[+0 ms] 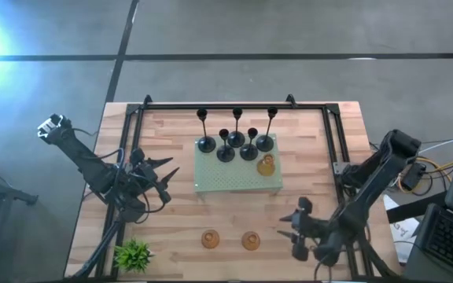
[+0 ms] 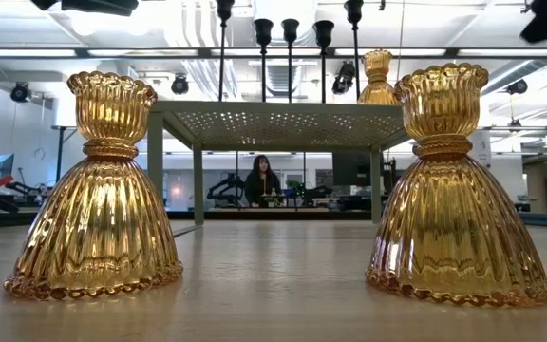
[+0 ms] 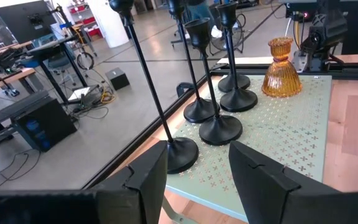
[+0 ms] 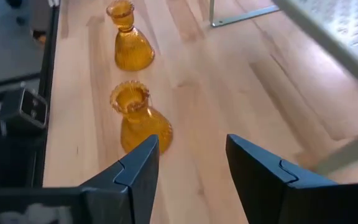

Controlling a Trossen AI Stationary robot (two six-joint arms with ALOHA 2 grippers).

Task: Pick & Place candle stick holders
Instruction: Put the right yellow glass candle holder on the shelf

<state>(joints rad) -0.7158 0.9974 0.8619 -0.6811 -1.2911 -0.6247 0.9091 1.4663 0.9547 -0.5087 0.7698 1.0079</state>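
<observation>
Near edge: two amber holders stand upright on the bare wood, the nearer amber holder (image 1: 250, 240) closest to the right gripper, the other amber holder (image 1: 210, 237) beside it, apart from each other.
Right gripper (image 1: 296, 228): fingers spread, empty, just beside the nearer amber holder and well above the table (image 1: 321, 141); your working arm, I'd judge.
Step in hand: likely the reach for that holder, next stop the green stand (image 1: 234, 182).
Do it well: line the jaws either side of the narrow neck under the frilled cup, not the flared skirt; come in level, close slowly, glass looks slick.
Watch: the second amber one sits in line beyond it in the wrist view; don't sweep it.
Left gripper (image 1: 163, 174): fingers released, holding nothing, waiting by the stand's left edge.
Middle: third amber holder (image 1: 266, 164) already on the stand's right part.
Far: five black holders (image 1: 236, 140) clustered on the stand's back half, all upright; place clear of their bases.
Corner: small plant (image 1: 133, 254), leave it.
</observation>
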